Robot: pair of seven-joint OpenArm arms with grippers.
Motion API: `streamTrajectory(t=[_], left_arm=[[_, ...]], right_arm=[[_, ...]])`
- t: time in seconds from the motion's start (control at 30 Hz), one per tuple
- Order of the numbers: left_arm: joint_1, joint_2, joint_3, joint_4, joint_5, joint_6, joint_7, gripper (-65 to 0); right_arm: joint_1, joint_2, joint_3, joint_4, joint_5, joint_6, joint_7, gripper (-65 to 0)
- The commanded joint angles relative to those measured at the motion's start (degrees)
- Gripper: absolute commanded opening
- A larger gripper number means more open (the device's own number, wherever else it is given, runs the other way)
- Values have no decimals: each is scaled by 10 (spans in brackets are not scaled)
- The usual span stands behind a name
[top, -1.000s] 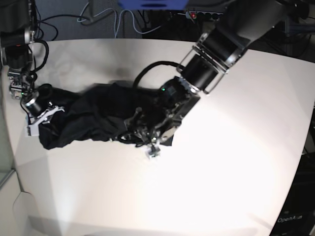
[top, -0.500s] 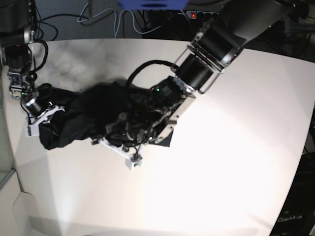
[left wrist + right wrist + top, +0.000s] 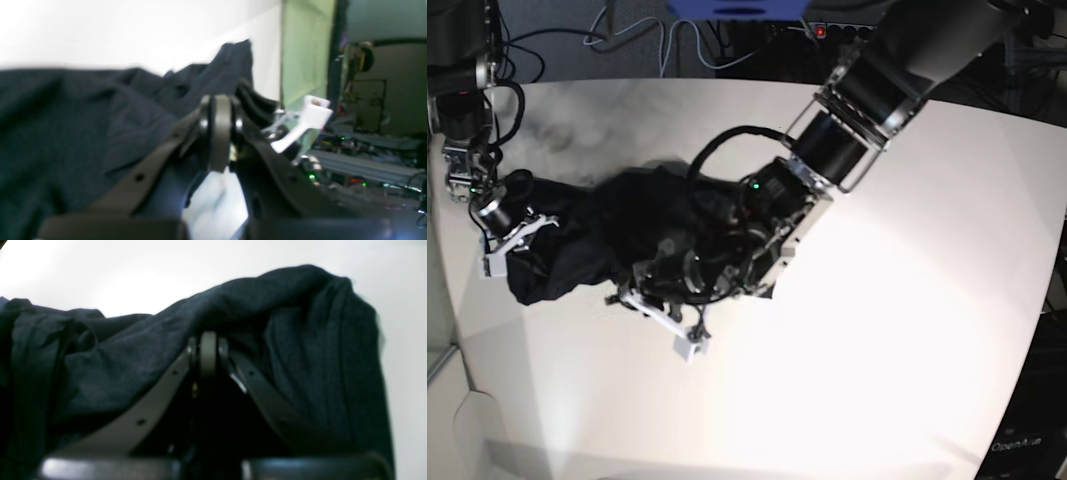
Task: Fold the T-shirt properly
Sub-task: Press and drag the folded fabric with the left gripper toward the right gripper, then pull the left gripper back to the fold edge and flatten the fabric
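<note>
So the shirt (image 3: 617,235) is sitting bunched up on the left part of the white table (image 3: 907,300), more a dark heap than anything laid flat. No clean edges, sleeves or collar are showing from the base view, so I'm guessing the fold itself is barely started.

Both hands are pinched fully closed. The right hand (image 3: 507,245) is sitting at the heap's left end, and in its wrist view the fabric is draping right over the closed tips, so it's looking like it's gripping cloth there. The left hand (image 3: 677,325) is up above the front edge of the pile. Its wrist view is showing the tips pressed together with the shirt (image 3: 100,110) lying behind and beside them, but it's too blurry for me to say whether any cloth is actually caught in it.

On handling: this thing is looking thin, soft and floppy, light for sure, nothing fragile. It's wrinkling everywhere in the right wrist view (image 3: 300,340), so it's going to sag and slide rather than hold any shape. I'm thinking the trick is grabbing it at a seam or hem, like shoulders or bottom corners, one layer only, and pulling the two grips apart to get it taut and flat first. Grabbing mid-heap is probably just picking up several layers at once and dragging the lump around.
</note>
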Motion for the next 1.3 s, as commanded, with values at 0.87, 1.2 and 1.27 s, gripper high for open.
streamTrajectory(t=[0.87, 1.2, 1.27], left_arm=[[-26, 31, 52, -101, 21, 89, -9, -636], [-23, 32, 46, -58, 38, -118, -42, -638], [-22, 23, 48, -28, 27, -117, -41, -638]], right_arm=[[-25, -10, -17, -16, -96, -10, -151, -650], [-25, -10, -17, -16, -96, -10, -151, -650], [-25, -10, -17, -16, -96, -10, -151, -650]])
